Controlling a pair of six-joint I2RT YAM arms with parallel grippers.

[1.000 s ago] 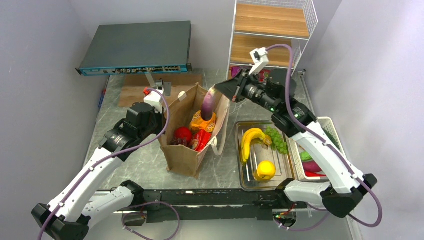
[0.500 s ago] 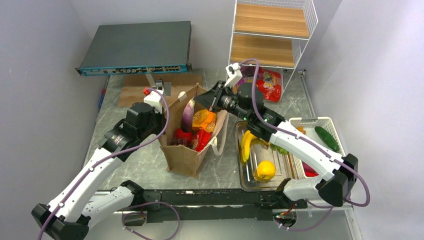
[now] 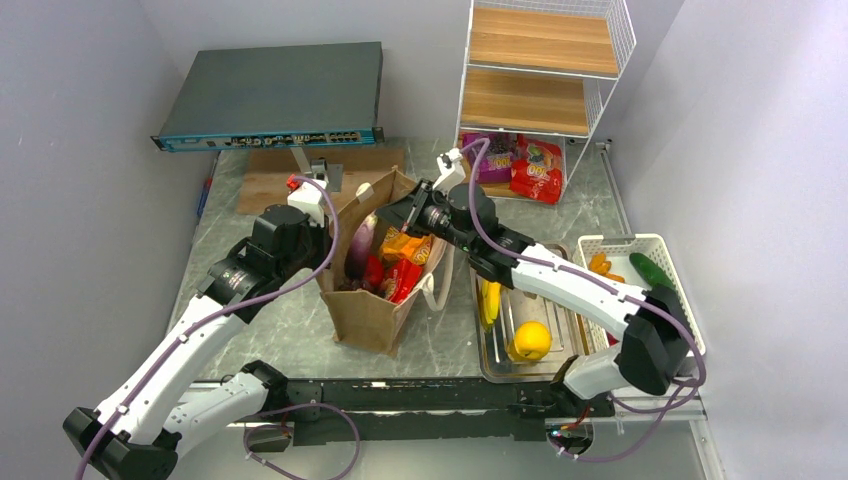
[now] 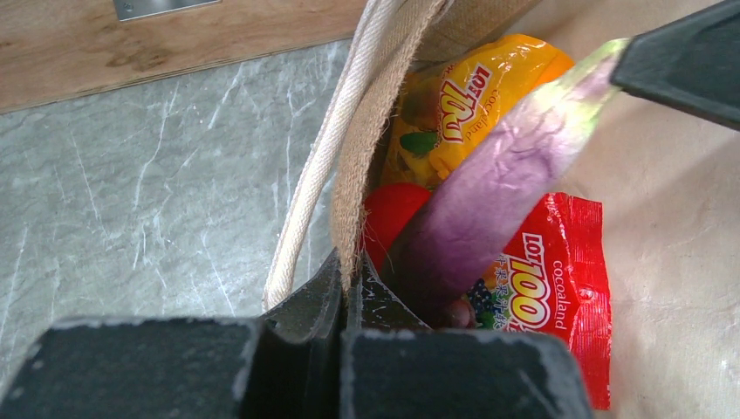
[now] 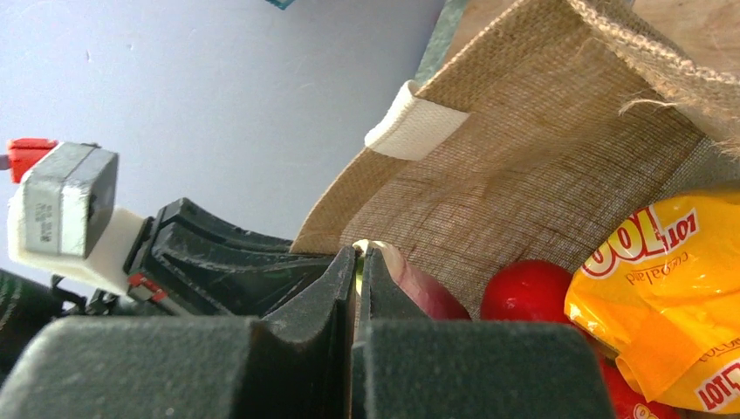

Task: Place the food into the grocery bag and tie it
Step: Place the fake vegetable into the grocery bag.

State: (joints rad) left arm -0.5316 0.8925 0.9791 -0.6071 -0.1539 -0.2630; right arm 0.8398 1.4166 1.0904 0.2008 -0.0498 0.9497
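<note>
Top external | grey marble table (image 3: 285, 335) bears grocery bag (image 3: 365, 318) | pale walls (image 3: 70, 150) | wire rack (image 3: 540, 100)

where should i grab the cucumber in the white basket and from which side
Grip the cucumber across its middle, coming straight down from above. It lies flat and slanted near the far right corner of the white basket, whose walls would likely block a sideways approach. Turn the jaws crosswise to its length; the narrow round body suits a pinch there.

Grey marble table (image 3: 300, 340), pale walls (image 3: 80, 100), wire shelf (image 3: 540, 70)
</note>
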